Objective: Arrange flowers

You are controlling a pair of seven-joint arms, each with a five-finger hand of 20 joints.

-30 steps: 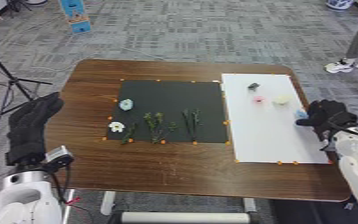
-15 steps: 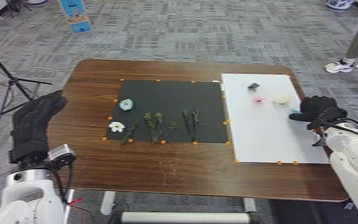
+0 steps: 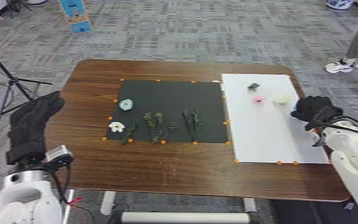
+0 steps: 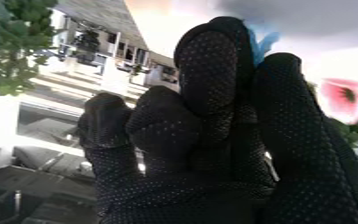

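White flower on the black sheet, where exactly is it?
In the head view, the white flower lies near the black sheet's left edge, below the light blue flower and just left of the green sprigs.

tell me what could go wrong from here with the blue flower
The blue flower might slip from the right hand, since just a little of it shows past the fingers. Moving inward, that hand could bump the pale yellow flower close beside it. A dropped flower might also fall off the table, as the hand is near its right edge.
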